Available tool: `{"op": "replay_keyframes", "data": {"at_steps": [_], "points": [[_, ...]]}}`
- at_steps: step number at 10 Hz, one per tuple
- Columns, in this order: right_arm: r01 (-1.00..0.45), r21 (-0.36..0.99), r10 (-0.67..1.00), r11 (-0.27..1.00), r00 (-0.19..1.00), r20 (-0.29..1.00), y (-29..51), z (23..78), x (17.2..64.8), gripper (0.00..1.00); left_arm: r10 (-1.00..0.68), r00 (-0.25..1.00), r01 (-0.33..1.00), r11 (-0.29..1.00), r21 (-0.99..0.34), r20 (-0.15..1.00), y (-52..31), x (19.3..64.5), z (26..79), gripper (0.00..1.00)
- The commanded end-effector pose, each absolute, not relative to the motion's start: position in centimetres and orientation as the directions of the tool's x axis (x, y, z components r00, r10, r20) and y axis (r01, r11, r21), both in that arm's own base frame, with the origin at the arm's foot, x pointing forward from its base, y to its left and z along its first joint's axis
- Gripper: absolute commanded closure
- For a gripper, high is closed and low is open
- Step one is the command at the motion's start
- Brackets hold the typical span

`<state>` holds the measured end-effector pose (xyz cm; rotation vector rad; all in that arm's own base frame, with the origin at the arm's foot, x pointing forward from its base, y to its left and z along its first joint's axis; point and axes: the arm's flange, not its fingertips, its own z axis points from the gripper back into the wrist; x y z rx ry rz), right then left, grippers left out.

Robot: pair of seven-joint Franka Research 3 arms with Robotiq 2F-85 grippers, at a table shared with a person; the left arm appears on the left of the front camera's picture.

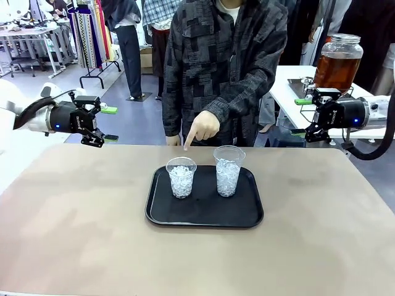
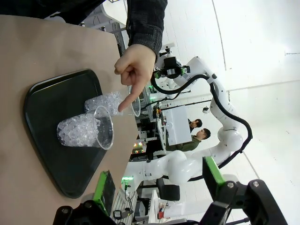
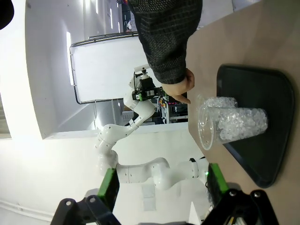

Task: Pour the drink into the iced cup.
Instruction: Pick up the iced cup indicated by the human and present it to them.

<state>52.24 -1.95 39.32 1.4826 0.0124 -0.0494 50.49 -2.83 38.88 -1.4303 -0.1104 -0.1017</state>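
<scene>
Left end effector [image 1: 110, 124] and right end effector [image 1: 301, 117] released; person's hand [image 1: 202, 126] at, perhaps touching, shorter iced cup [image 1: 181, 177].

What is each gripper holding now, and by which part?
Nothing is held. The left gripper and the right gripper stand open, far from the tray. The person's hand only points at the shorter iced cup.

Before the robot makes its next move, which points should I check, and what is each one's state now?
1. Left gripper open and empty: ok.
2. Right gripper open and empty: ok.
3. Shorter cup and taller cup upright, iced, on the tray: ok.
4. Target marked: the person's hand points at the shorter cup: ok.
5. Drink held: dispenser jar stands on another table, not held: not ok.
</scene>
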Motion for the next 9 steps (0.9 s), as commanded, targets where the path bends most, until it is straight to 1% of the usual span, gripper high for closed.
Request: {"op": "replay_keyframes", "data": {"at_steps": [1,4,5,6,7,8,9], "points": [[0.039,0.995,-0.03,0.089,0.999,-0.036,-2.0,39.4,52.3,0.0,-0.005,0.988,0.152,0.135,-0.979,0.153,-2.7,50.5,38.9,0.0],[0.039,0.995,-0.03,0.089,0.999,-0.036,-2.0,39.4,52.3,0.0,-0.004,0.991,0.136,0.137,-0.981,0.137,-2.8,50.5,38.9,0.0],[0.039,0.995,-0.03,0.089,0.999,-0.036,-2.0,39.4,52.3,0.0,-0.055,0.954,0.299,0.163,-0.94,0.294,-3.0,50.6,39.8,0.0],[0.039,0.995,-0.03,0.089,0.999,-0.036,-2.0,39.4,52.3,0.0,-0.091,0.884,0.468,0.184,-0.864,0.459,-3.1,50.3,39.9,0.0],[0.039,0.995,-0.03,0.089,0.999,-0.036,-2.0,39.4,52.3,0.0,-0.142,0.772,0.635,0.163,-0.755,0.619,-3.3,49.9,39.6,0.0],[0.039,0.995,-0.03,0.089,0.999,-0.036,-2.0,39.4,52.3,0.0,-0.158,0.678,0.735,0.172,-0.656,0.718,-3.5,49.3,39.1,0.0],[0.039,0.995,-0.03,0.089,0.999,-0.036,-2.0,39.4,52.3,0.0,-0.177,0.611,0.791,0.173,-0.586,0.772,-3.8,48.8,39.0,0.0]]}}
